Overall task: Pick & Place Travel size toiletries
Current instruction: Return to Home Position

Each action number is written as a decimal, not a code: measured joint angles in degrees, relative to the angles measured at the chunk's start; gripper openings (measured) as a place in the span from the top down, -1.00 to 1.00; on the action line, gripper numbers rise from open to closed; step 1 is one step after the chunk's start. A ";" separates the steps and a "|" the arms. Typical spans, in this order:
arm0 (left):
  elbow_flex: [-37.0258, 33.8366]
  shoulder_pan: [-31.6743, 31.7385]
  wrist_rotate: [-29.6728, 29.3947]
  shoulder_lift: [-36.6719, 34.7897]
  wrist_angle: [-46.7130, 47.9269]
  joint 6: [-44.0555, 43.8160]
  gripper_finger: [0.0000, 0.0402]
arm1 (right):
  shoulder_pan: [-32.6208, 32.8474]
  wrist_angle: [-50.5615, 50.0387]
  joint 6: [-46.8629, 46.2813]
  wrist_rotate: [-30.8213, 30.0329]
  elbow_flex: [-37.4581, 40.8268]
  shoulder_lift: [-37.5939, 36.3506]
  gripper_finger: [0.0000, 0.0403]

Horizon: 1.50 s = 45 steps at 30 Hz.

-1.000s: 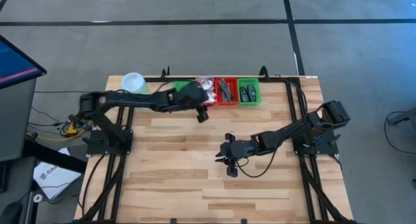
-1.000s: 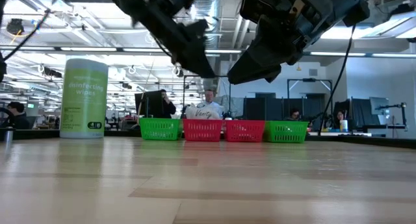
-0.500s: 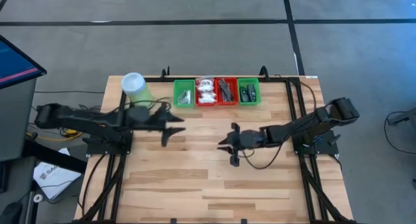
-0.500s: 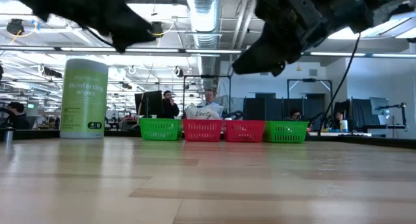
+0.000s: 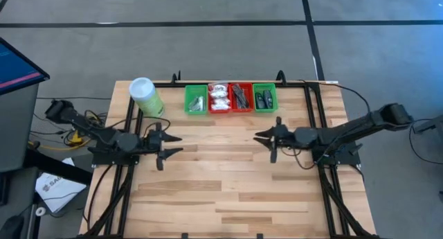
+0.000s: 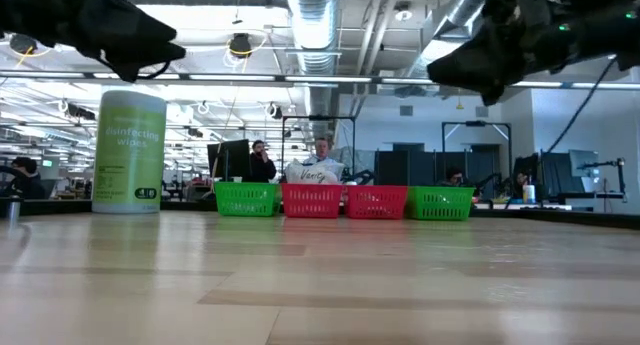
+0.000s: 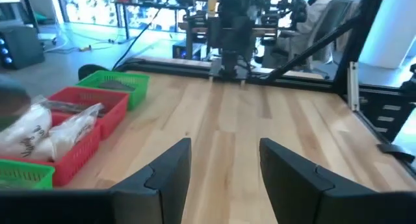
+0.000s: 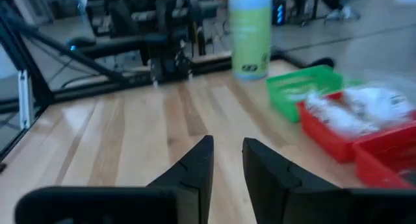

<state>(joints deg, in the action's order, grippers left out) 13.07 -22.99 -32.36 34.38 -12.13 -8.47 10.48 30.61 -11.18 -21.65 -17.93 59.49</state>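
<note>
The table (image 5: 221,183) is pale striped wood, the outer trays (image 6: 246,199) green, the inner trays (image 6: 312,200) red, the packets (image 5: 219,98) white, the combs (image 5: 239,95) black, and the canister (image 6: 128,150) light green with a white lid (image 5: 141,86)

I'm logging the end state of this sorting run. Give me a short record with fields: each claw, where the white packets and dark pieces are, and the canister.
left claw: open, empty, over the left part of the table
right claw: open, empty, over the right part
white packets: in the left red tray
dark pieces: in the right red tray
canister: upright, near the table's far left corner
</note>
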 joint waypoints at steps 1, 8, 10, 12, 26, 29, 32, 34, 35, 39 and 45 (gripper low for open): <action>-0.27 -1.21 -1.71 -0.37 0.07 -0.13 0.14 | 0.00 0.09 0.53 -0.93 0.88 -1.57 0.63; -4.83 -6.92 -17.14 -7.25 -0.96 0.38 0.14 | -0.07 5.95 6.43 -4.18 8.19 -12.52 0.63; -6.29 -7.83 -17.09 -9.82 -0.90 0.72 0.16 | 0.17 6.14 7.04 -4.11 10.34 -15.76 0.63; -7.66 -7.93 -17.06 -12.56 -0.72 1.77 0.18 | 0.33 6.07 7.12 -4.04 12.74 -19.32 0.63; -12.67 -2.67 -17.09 -28.32 4.40 7.42 0.35 | 0.04 -9.23 11.11 -3.95 17.46 -45.13 0.63; -12.67 -1.21 -16.81 -29.83 6.84 7.12 0.40 | -0.75 -15.21 11.19 -3.94 17.49 -50.72 0.63; -12.67 0.67 -16.27 -30.84 8.36 7.19 0.45 | -1.84 -21.71 10.92 -3.96 17.49 -56.29 0.63; -12.67 2.34 -14.56 -30.87 8.31 7.43 0.48 | -2.65 -26.42 10.38 -4.03 17.51 -59.39 0.63; -12.66 3.11 -13.51 -30.76 8.23 7.68 0.49 | -3.18 -26.68 10.27 -4.14 17.43 -59.15 0.63; -12.64 5.73 -5.52 -29.16 8.01 5.16 0.54 | -4.53 -29.30 11.45 -4.22 16.60 -59.13 0.63; -12.62 7.04 4.32 -22.69 8.03 -1.47 0.56 | -5.90 -29.53 8.53 -4.42 16.52 -58.70 0.63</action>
<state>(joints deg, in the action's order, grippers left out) 0.45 -15.95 -28.04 11.68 -4.10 -9.93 4.58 1.07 -2.64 -26.06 -1.41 0.78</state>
